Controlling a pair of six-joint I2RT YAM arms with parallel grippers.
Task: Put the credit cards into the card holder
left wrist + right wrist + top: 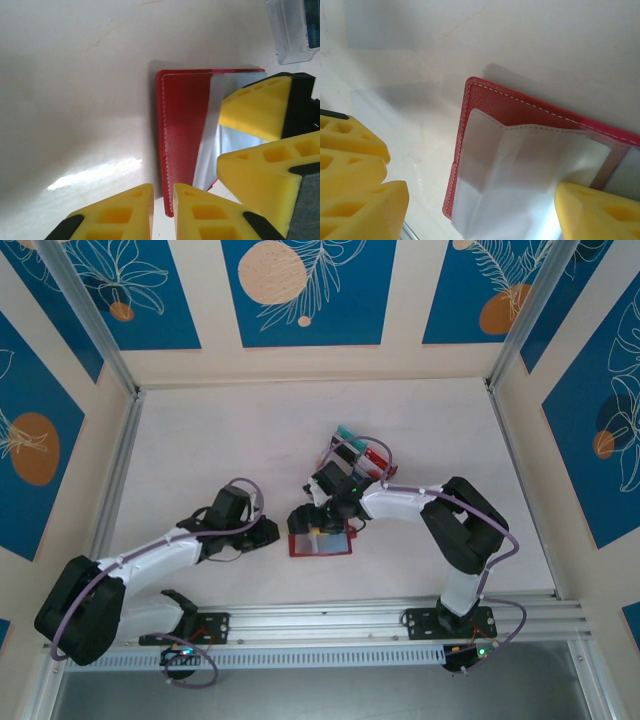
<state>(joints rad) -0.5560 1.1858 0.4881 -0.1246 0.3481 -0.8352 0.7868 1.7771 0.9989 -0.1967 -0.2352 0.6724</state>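
**Holder open, pocket waiting:** the red holder [180, 130] lies spread flat on the pale desk [75, 75] between the two arms. Its white-stitched rim faces up and a clear pocket [520, 165] puckers across the inside. The right end effector [475, 182] hangs over it with yellow fingers wide apart, one on each side of the pocket and gripping nothing. One finger looks to rest on the plastic. The left end effector [163, 192] sits low at the holder's edge, fingers a slit apart. Whether they pinch the red rim cannot be told. The cards [372, 454] stand in a clear rack [289, 35] just behind the holder.

The step appears to be readying the pocket mouth. Doing it well likely means one arm pins the cover so it cannot skate on the smooth desk. The other should lift only the top film, then bring a card in edge-first, flat and square to the slot. The cover looks grained and fairly stiff. The film is thin, glossy and floppy, apt to buckle or cling. The cards are probably rigid and slick.
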